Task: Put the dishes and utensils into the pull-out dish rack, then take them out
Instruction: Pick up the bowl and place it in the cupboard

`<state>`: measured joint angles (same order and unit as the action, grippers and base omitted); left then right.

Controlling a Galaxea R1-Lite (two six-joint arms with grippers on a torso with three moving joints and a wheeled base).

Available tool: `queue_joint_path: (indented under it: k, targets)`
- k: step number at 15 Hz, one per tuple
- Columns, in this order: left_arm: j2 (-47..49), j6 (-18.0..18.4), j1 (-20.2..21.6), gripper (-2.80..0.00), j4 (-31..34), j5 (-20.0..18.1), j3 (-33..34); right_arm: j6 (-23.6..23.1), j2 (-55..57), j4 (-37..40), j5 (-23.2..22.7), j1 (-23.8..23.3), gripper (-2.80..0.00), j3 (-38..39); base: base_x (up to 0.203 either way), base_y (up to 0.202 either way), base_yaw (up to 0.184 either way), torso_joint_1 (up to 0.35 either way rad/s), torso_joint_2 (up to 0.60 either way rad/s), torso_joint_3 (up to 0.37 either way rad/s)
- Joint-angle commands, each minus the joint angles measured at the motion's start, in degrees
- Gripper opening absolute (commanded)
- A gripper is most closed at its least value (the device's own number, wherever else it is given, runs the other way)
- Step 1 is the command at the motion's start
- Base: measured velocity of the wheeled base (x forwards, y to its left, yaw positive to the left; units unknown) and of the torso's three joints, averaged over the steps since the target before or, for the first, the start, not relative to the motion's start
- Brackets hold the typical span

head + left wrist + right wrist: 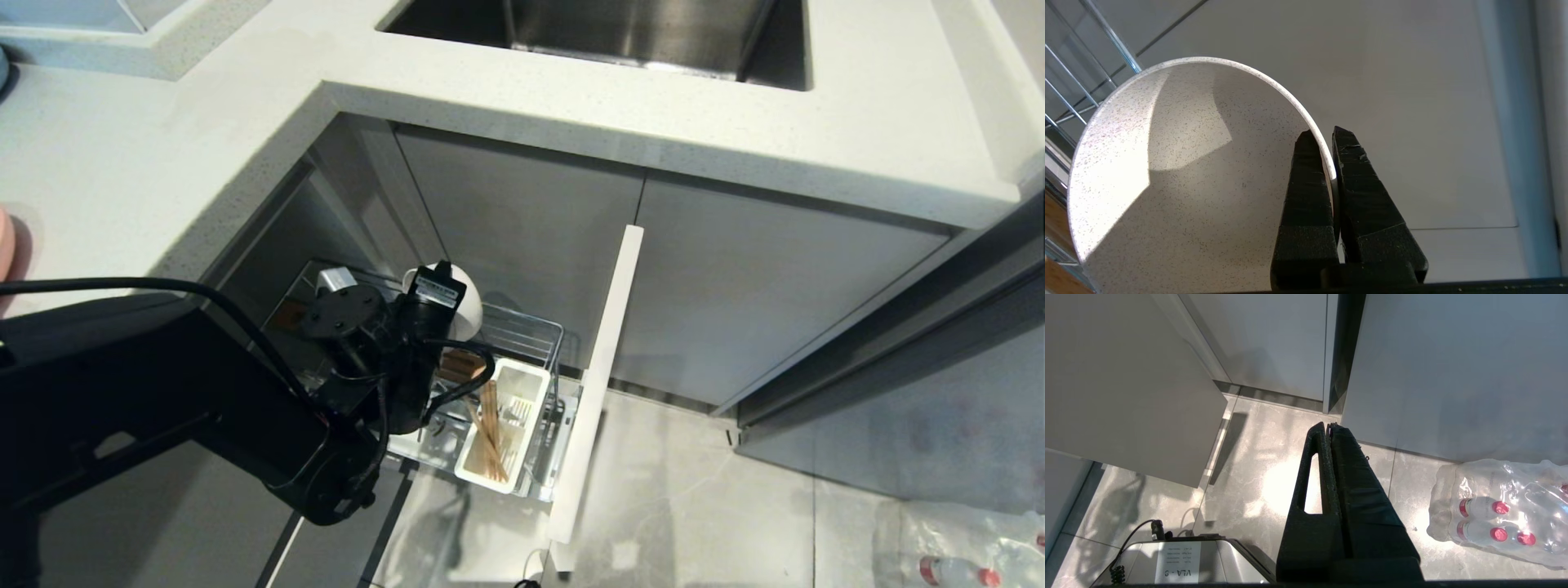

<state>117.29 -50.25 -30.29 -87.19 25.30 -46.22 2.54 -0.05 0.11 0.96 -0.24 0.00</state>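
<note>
I note the pale countertop point(571, 106) with its steel sink point(620, 33) above the pull-out dish rack point(522, 335), which stands drawn out from the cabinet with its white drawer front point(600, 376) on the rack's right side. My left arm reaches down over the rack's left half. The bowl point(1180, 171), cream-white and speckled, is tipped on edge above the rack's wires, its hollow facing the wrist camera. The left gripper point(1327, 155) pinches the bowl's rim, one finger inside and one outside. At the rack's front by the drawer front sits the white cutlery box point(510, 408), with the chopsticks point(490, 433) leaning inside. The right gripper point(1329, 428), fingers pressed together on nothing, hangs over the floor right of the rack, near a pack of water bottles point(1498, 510).
</note>
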Motion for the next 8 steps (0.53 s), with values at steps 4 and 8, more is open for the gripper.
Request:
queue_joint_path:
  k: [4, 8]
  targets:
    - [1.0, -2.4, 1.8, -2.80, -0.5, -1.9, -1.1, 0.0, 0.0, 0.1, 0.0, 0.1, -2.80, 0.1, 0.000, 0.000, 0.000, 0.000, 0.00, 0.000]
    - [1.0, -3.1, 2.3, -2.80, -0.5, -3.2, -2.8, 0.0, 0.0, 0.1, 0.0, 0.0, -2.80, 0.1, 0.000, 0.000, 0.000, 0.000, 0.00, 0.000]
